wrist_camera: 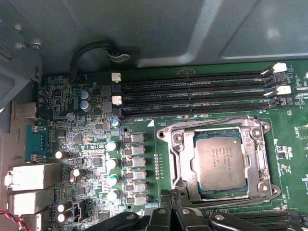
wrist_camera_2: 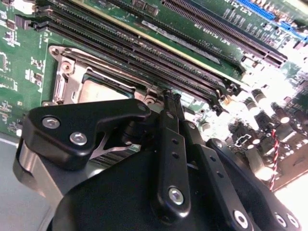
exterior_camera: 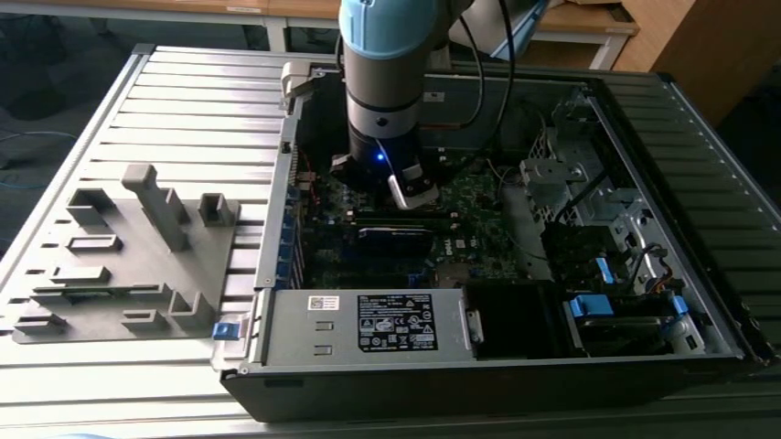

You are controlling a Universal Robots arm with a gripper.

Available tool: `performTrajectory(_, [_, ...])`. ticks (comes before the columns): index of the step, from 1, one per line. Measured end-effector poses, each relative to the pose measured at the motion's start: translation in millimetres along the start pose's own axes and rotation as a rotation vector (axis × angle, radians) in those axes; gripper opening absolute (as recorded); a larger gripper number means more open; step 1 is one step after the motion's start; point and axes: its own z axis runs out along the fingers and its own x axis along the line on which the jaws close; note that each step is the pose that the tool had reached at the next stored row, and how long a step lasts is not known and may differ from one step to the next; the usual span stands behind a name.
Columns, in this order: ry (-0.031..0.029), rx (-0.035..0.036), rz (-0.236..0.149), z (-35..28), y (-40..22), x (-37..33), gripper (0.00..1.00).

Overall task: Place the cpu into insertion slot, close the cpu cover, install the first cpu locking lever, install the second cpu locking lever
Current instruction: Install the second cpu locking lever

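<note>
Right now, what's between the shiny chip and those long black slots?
In the first wrist view, one side of the cpu cover frame lies between the cpu and the long black slots, then a strip of green board.

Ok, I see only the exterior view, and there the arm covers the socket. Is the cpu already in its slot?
Observer: Yes. In the first wrist view the cpu lies flat in the socket, silver top up.
Operator: And the cpu cover, is it down?
Observer: It looks down. The cpu cover lies flat as a frame around the chip.
Operator: Where is the hand now?
Observer: In the second wrist view the hand is at the socket's edge, near the long black slots, not over the chip.
</note>
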Motion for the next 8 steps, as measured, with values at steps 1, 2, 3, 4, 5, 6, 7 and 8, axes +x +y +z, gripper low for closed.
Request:
performTrajectory(1, [0.0, -0.0002, 0.0, 0.0, 0.0, 0.4, 0.11])
performTrajectory(2, [-0.0002, -0.0003, 0.0, 0.0, -0.1, 0.7, 0.11])
performTrajectory(3, [-0.0003, -0.0004, 0.0, 0.0, -0.2, 1.0, 0.11])
performTrajectory(4, [-0.0005, -0.0005, 0.0, 0.0, -0.3, 1.2, 0.11])
performTrajectory(5, [-0.0006, -0.0005, 0.0, 0.0, -0.4, 1.4, 0.11])
performTrajectory(6, [-0.0007, -0.0005, 0.0, 0.0, -0.4, 1.7, 0.11])
performTrajectory(7, [-0.0008, -0.0005, 0.0, 0.0, -0.5, 2.0, 0.11])
performTrajectory(8, [-0.001, -0.0005, 0.0, 0.0, -0.6, 2.2, 0.11])
